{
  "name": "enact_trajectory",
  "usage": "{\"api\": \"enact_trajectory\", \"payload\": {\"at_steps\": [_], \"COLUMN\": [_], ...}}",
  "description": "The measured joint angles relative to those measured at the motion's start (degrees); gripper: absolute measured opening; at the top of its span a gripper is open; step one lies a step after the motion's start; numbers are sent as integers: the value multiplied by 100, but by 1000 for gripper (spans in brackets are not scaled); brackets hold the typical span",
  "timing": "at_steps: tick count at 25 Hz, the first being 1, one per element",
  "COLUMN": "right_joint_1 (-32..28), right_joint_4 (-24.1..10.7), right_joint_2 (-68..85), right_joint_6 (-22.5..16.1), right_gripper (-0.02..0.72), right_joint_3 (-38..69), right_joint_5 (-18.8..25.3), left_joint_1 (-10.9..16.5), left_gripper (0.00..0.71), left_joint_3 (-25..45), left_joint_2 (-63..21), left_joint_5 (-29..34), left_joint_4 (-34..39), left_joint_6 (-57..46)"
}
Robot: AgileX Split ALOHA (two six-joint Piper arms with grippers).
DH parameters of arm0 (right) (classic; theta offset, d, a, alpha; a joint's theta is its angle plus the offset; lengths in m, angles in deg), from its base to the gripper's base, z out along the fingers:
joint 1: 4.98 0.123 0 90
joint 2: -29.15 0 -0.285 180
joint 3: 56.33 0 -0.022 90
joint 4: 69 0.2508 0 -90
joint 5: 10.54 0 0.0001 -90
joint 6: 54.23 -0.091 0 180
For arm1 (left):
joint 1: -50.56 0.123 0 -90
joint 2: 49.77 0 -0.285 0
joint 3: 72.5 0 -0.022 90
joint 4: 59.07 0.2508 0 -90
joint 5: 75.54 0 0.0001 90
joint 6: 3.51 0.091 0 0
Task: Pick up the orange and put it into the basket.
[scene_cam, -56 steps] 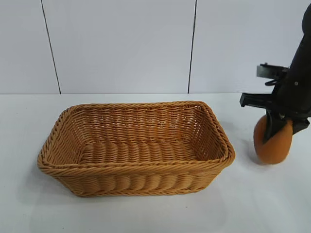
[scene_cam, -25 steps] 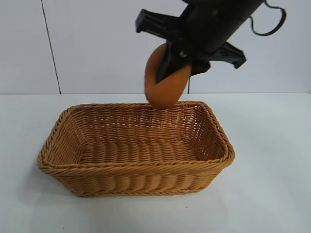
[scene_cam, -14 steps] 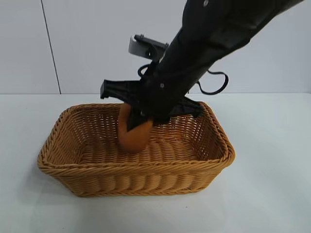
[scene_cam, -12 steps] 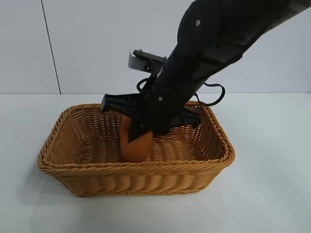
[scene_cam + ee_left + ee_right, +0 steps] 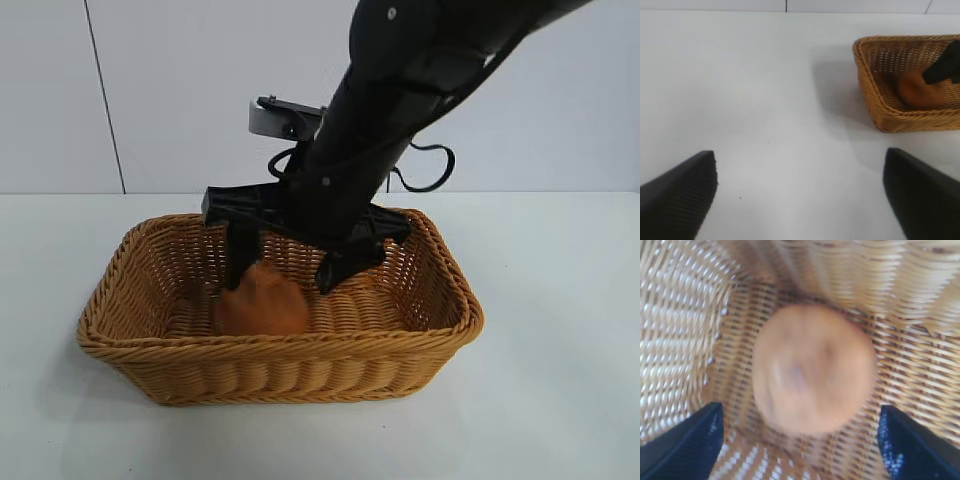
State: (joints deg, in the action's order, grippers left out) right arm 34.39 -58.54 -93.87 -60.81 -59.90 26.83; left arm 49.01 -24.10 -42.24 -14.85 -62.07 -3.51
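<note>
The orange (image 5: 262,301) lies on the floor of the tan wicker basket (image 5: 440,330), left of its middle, free of any grip. Directly above it my right gripper (image 5: 283,273) hangs inside the basket, open, one finger to each side of the fruit. In the right wrist view the orange (image 5: 812,367) rests on the weave between the spread dark fingertips (image 5: 690,440). My left gripper (image 5: 800,192) is open over bare table, out of the exterior view; from there the basket (image 5: 867,85) and the orange (image 5: 917,90) show farther off.
The white table (image 5: 560,400) surrounds the basket on every side. A white panelled wall (image 5: 200,90) stands behind it. The right arm's black body (image 5: 400,110) slants down from the upper right over the basket's far rim.
My right gripper came down into the basket with the orange and its fingers have spread apart. The orange has dropped onto the basket floor and tipped left.
</note>
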Motion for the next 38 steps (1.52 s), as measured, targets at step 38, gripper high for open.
{"api": "enact_trajectory", "payload": {"at_steps": [38], "right_joint_1": [-3083], "right_joint_4": [-1662], "right_joint_2": [15], "right_joint_6": [-81], "right_gripper": [591], "right_joint_3": [-1984], "right_joint_5": [3243], "left_joint_1": [0], "left_gripper": [643], "left_joint_3": [0], "left_joint_2": [0], "left_joint_5": [12], "left_joint_4": [0], "left_joint_6": [0]}}
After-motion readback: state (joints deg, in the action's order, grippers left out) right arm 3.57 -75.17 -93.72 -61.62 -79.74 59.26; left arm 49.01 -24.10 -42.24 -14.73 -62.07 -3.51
